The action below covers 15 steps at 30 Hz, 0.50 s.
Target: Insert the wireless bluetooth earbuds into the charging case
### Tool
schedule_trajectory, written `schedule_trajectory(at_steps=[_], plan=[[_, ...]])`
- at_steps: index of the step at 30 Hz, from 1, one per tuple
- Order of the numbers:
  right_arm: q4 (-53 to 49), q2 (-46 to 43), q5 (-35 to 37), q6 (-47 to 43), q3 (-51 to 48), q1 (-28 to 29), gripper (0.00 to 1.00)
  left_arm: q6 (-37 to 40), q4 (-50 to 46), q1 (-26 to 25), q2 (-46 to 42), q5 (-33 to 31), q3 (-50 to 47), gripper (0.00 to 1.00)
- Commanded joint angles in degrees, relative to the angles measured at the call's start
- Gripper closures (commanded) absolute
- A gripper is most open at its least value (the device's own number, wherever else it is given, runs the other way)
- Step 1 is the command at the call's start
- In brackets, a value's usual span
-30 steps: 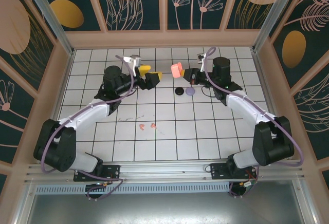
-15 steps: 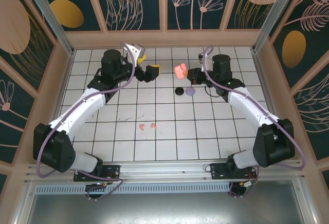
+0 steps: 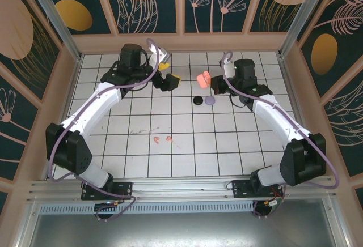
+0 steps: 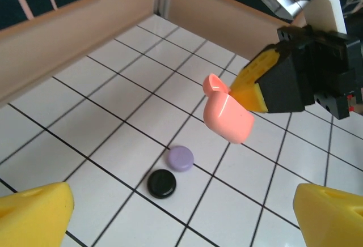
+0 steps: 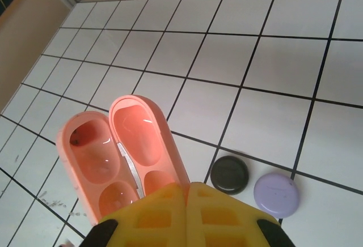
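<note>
An open salmon charging case point(image 5: 122, 156), both halves hollow, hangs above the tiles, and my right gripper point(image 5: 187, 189) is shut on its edge. From above the charging case point(image 3: 202, 79) sits at the back middle, just left of the right gripper point(image 3: 211, 82). My left gripper point(image 3: 169, 73) stands open a little to the left of the case, facing it, nothing between its yellow fingertips point(image 4: 35, 215). The left wrist view has the charging case point(image 4: 228, 116) from outside. Two salmon earbuds point(image 3: 163, 139) lie on the floor, well nearer the arm bases.
A black round case point(image 3: 198, 100) and a lavender one point(image 3: 209, 101) lie side by side on the tiles just below the held case. The black one point(image 5: 229, 174) and lavender one point(image 5: 276, 194) are closed. Walls bound the tiled floor point(image 3: 244, 139).
My left arm has swung toward the back wall and its open gripper has stayed nearly in place. The right gripper with the case has shifted slightly right.
</note>
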Motion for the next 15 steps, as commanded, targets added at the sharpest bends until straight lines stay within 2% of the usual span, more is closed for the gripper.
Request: schedule_trajectory(at_steps=[1, 8, 15], plan=[[-2.36, -2.68, 1.18, -4.43, 2.13, 1.22, 1.00, 3.70, -7.03, 0.28, 2.38, 5.45, 3.78, 0.01], [-5.81, -1.87, 2.43, -10.27, 4.86, 4.94, 1.00, 6.47, -13.59, 0.28, 5.70, 10.52, 6.77, 0.02], [-6.79, 0.07, 2.13, -12.07, 6.98, 6.94, 1.00, 7.69, -14.72, 0.26, 6.52, 13.36, 6.49, 0.02]])
